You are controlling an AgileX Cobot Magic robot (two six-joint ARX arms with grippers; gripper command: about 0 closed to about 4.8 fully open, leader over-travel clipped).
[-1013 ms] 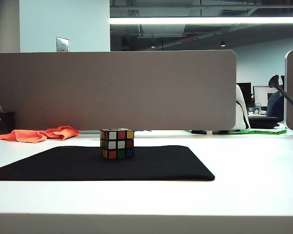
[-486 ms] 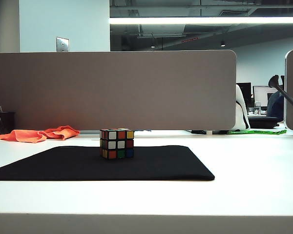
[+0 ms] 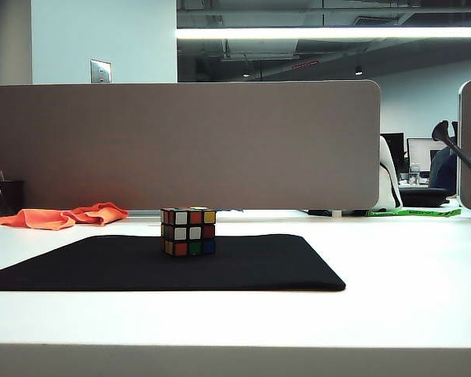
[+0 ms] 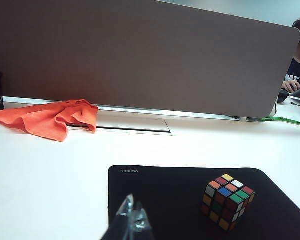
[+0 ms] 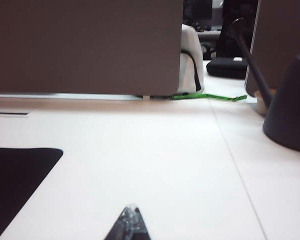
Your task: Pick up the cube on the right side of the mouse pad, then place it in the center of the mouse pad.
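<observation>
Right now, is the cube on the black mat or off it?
On it. The cube sits flat on the mouse pad, with no gripper touching it.

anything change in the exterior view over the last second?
No visible change. The cube sits in the same spot on the mouse pad, the orange cloth lies as before, and no arm enters that view. Left gripper and right gripper, both shut, show only in their wrist views.

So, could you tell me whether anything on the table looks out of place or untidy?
Only the orange cloth, which lies crumpled at the table's back left, off the mouse pad. The cube sits squarely upright on the pad. Nothing looks spilled or damaged.
</observation>
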